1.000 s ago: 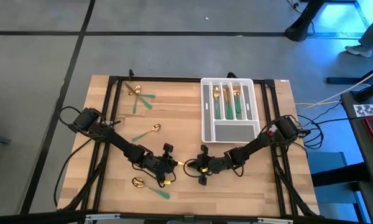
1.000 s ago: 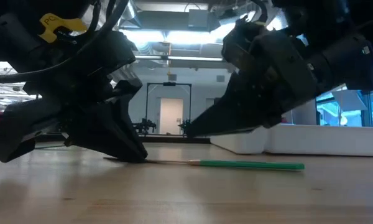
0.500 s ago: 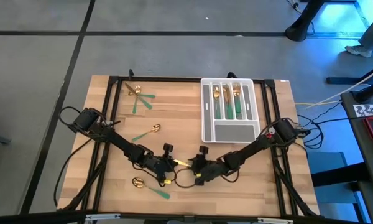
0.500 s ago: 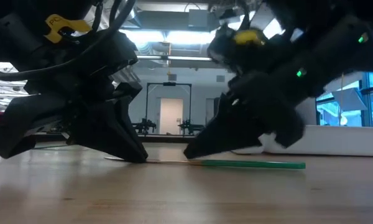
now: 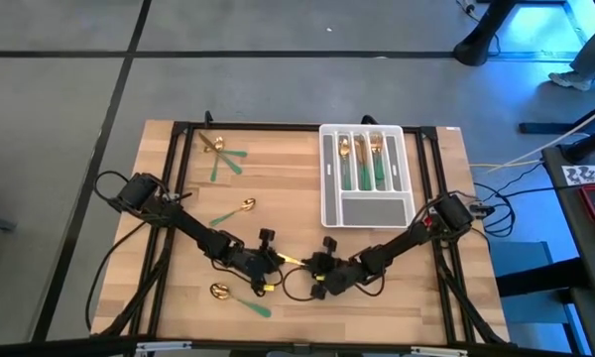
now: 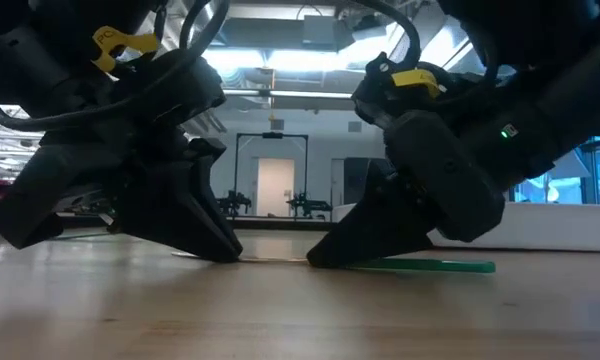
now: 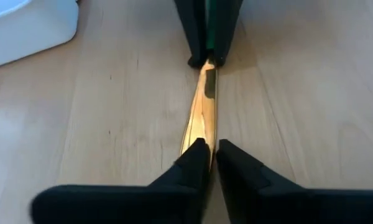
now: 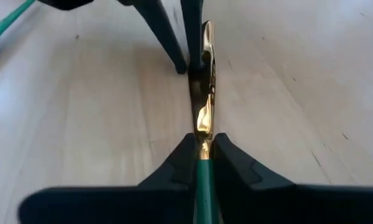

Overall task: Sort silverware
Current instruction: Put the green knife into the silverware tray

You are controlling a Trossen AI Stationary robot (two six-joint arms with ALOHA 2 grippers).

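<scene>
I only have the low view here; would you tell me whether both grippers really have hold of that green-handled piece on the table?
Observer: The left one does. The left gripper is shut on the utensil's gold tip.
Operator: And the right one?
Observer: The right gripper is shut on it where the gold meets the green handle.
Operator: What else lies loose?
Observer: From above, one spoon beside the left arm, another spoon near the front edge, and a small pile at the far left corner.
</scene>
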